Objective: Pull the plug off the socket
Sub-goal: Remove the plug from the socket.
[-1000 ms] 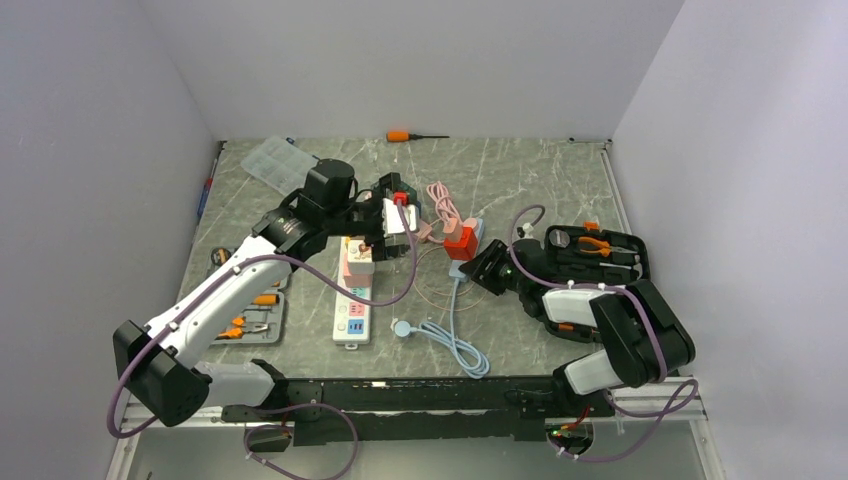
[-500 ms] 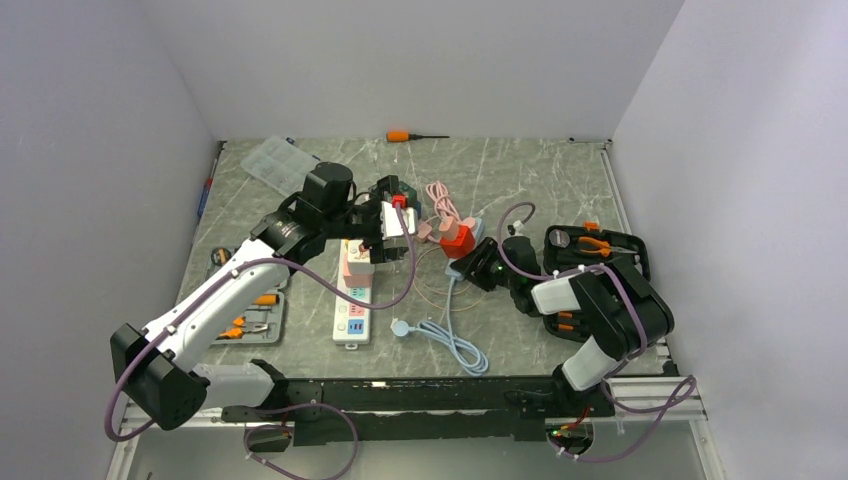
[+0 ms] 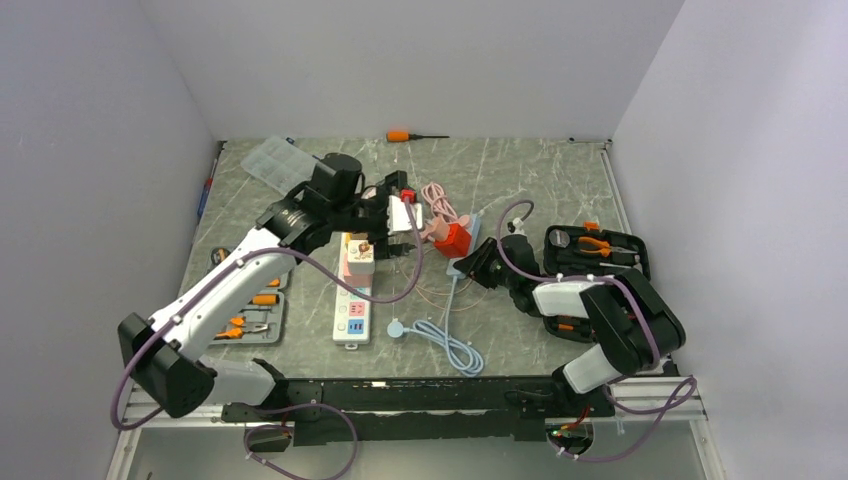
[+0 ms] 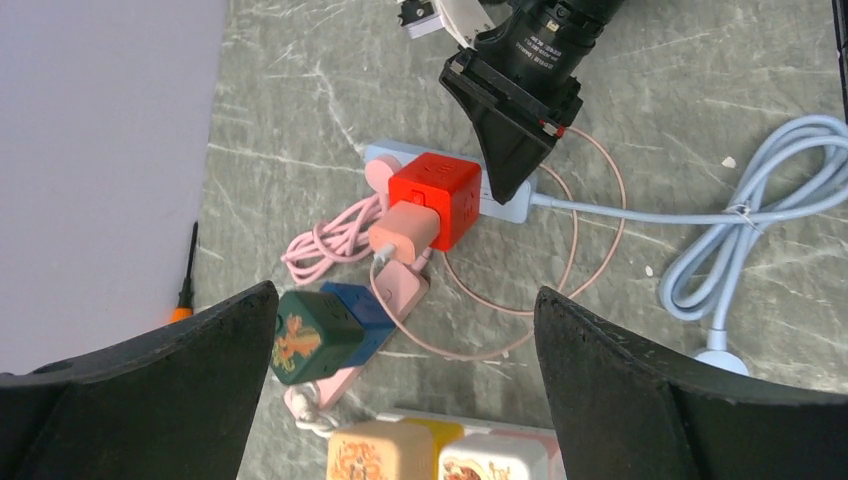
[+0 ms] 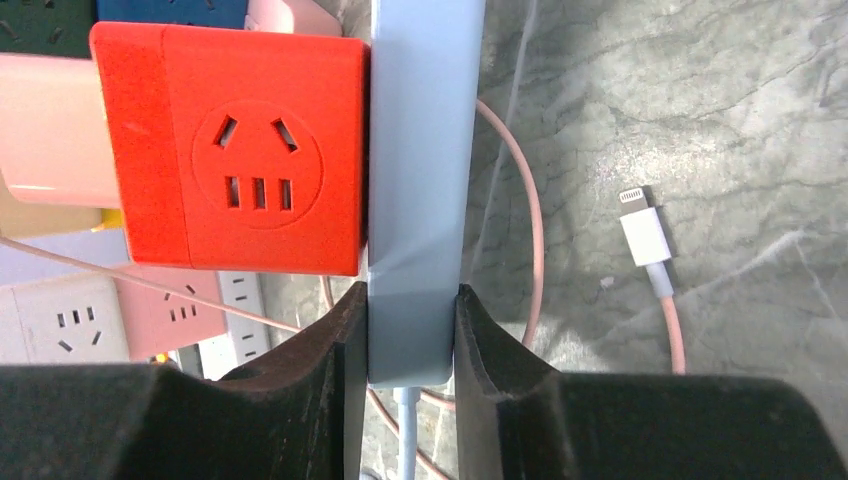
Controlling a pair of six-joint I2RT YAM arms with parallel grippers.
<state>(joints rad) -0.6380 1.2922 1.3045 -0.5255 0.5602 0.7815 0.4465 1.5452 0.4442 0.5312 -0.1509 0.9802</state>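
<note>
Landmark for this entry: the red cube adapter, near the middle of the table.

- The red cube sits plugged on a light blue strip, flat against its face. A pink charger is plugged into the cube's side.
- Right gripper: the fingers are pressed against both long sides of the light blue strip, pinching its end just below the red cube.
- Left gripper: the jaws are spread wide with nothing between them. It hangs in the air just left of the red cube.
- The socket is the light blue strip. The long white strip with pastel panels lies flat on the table, left of the red cube and nearer to me, touched by neither gripper. Cream cube adapters sit on its far end.
- A green cube and a blue cube lie beside the red cube, touching each other.
- I can't tell which cord goes with which strip.
</note>
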